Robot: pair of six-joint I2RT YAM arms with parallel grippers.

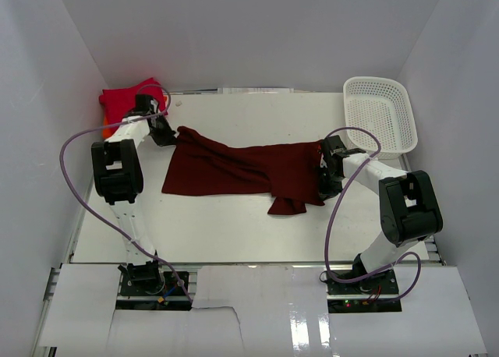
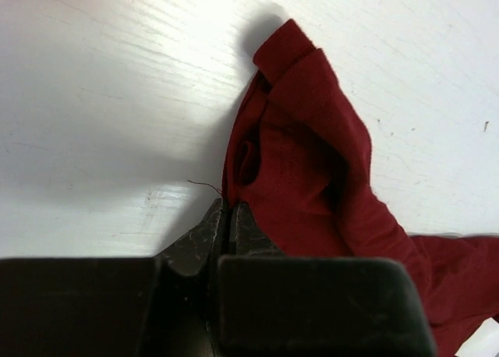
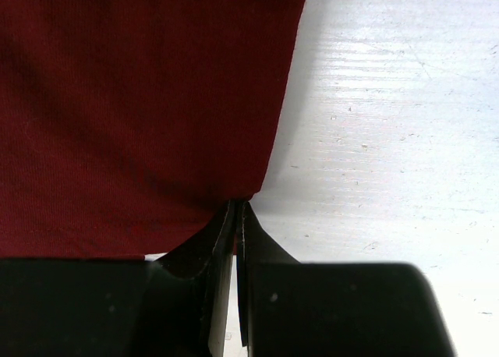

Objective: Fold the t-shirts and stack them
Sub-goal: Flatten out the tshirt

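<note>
A dark maroon t-shirt (image 1: 242, 170) lies stretched across the middle of the white table, with one flap hanging toward the front at its right end. My left gripper (image 1: 166, 131) is at the shirt's far left corner. In the left wrist view its jaws (image 2: 229, 209) are pinched together on a bunched edge of the maroon t-shirt (image 2: 312, 178). My right gripper (image 1: 322, 167) is at the shirt's right edge. The right wrist view shows it (image 3: 238, 207) shut on the hem of the maroon cloth (image 3: 140, 100). A bright red t-shirt (image 1: 125, 100) sits folded at the back left corner, with an orange t-shirt (image 1: 104, 128) peeking out beneath it.
A white mesh basket (image 1: 380, 79) stands at the back right corner, behind my right arm. White walls enclose the table (image 1: 234, 232) on three sides. Purple cables loop from both arms over the table's sides.
</note>
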